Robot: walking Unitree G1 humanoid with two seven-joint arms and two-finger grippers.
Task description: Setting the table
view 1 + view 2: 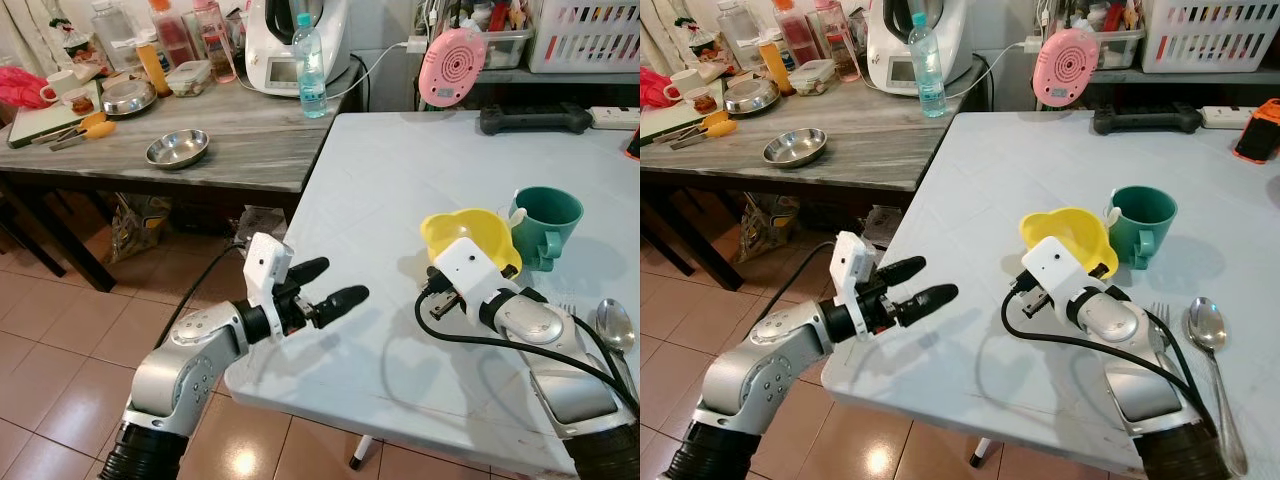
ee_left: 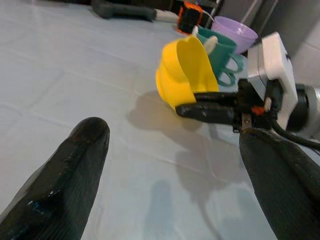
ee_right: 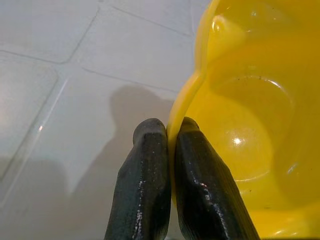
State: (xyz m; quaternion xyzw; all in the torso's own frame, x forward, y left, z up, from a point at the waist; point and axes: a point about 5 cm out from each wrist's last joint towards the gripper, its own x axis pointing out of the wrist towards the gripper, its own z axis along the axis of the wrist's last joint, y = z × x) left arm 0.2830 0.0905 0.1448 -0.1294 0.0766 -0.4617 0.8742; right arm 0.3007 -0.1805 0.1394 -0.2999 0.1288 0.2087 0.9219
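Reaching forward, right gripper [image 3: 170, 131] pinches the yellow bowl [image 1: 472, 232] rim — left gripper [image 1: 322, 283] hovers, jaws spread.

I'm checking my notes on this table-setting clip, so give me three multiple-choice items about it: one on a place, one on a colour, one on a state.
1. Where does the green mug stand?
A. on the grey wooden table
B. on the white table, right beside the yellow bowl
C. on the floor

2. What colour is the bowl in the right pincer?
A. yellow
B. purple
C. silver

3. How are the left pincer fingers?
A. shut on a spoon
B. shut on the bowl
C. open, holding nothing

Answers: 1 B, the mug sits just to the right of the bowl on the white table. 2 A, the right wrist view shows its yellow rim between the fingers. 3 C, the fingers are spread apart over the table edge.
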